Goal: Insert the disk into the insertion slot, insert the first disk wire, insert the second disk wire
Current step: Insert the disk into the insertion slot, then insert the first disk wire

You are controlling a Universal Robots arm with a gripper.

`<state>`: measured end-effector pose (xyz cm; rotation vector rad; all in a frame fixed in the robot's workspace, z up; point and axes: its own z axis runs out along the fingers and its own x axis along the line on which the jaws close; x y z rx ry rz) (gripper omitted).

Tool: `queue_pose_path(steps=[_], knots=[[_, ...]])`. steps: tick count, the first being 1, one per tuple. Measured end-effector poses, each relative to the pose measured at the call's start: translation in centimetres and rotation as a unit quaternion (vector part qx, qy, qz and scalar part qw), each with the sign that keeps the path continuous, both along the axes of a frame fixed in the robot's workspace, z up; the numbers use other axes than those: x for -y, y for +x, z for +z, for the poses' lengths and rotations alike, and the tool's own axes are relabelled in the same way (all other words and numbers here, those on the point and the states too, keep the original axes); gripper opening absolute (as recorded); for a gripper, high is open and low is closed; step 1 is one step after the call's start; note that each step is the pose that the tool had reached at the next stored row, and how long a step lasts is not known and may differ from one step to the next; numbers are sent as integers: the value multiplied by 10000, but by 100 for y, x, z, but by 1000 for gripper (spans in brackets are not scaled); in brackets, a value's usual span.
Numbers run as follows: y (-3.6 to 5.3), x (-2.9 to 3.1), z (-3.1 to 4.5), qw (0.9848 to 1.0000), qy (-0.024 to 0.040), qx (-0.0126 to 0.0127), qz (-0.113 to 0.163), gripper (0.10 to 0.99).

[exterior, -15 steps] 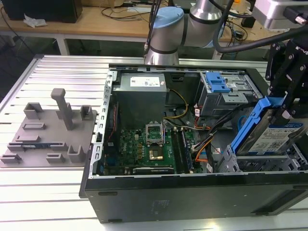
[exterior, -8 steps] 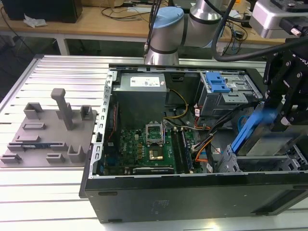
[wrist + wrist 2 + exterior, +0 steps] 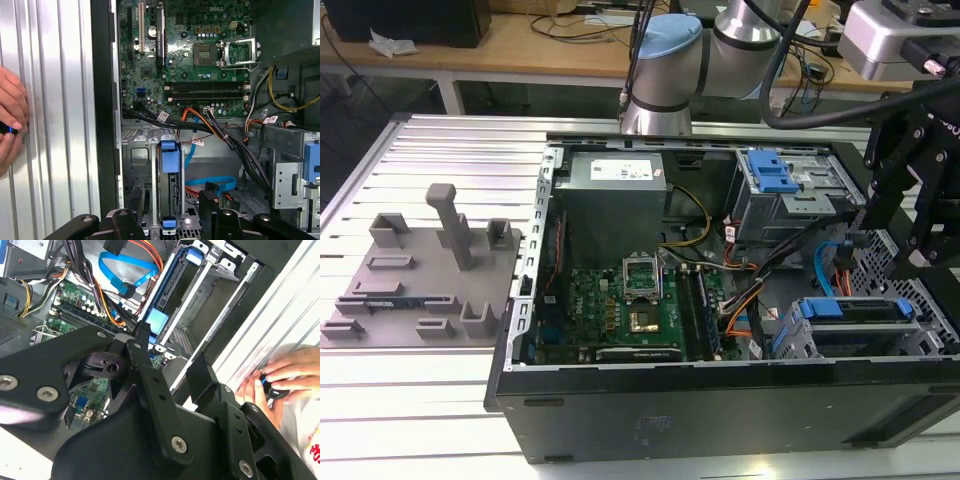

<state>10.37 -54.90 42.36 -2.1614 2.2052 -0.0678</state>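
While 1 gripper (image 3: 172,202) hangs released, 2 fingers (image 3: 211,200) spread, 1 blue-framed disk (image 3: 850,309) sits in 1 grey perforated insertion slot (image 3: 788,338).

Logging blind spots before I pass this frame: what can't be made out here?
Connector end of the disk: exterior view, buried in the insertion slot, so its connections cannot be judged.
Small black-and-blue item: second wrist view, mostly covered by the person's hand; first wrist view, cut by the frame edge.
Near end of the disk: first wrist view, partly behind the gripper.
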Motion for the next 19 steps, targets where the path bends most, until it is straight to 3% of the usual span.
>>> queue_pose_path(steps=[13, 16, 19], knots=[[0, -5, -4, 10000, 0, 0, -1, 569], [7, -217, -3, 9999, -119, 0, 0, 569], [9, -371, -2, 9997, -225, 0, 0, 569]])
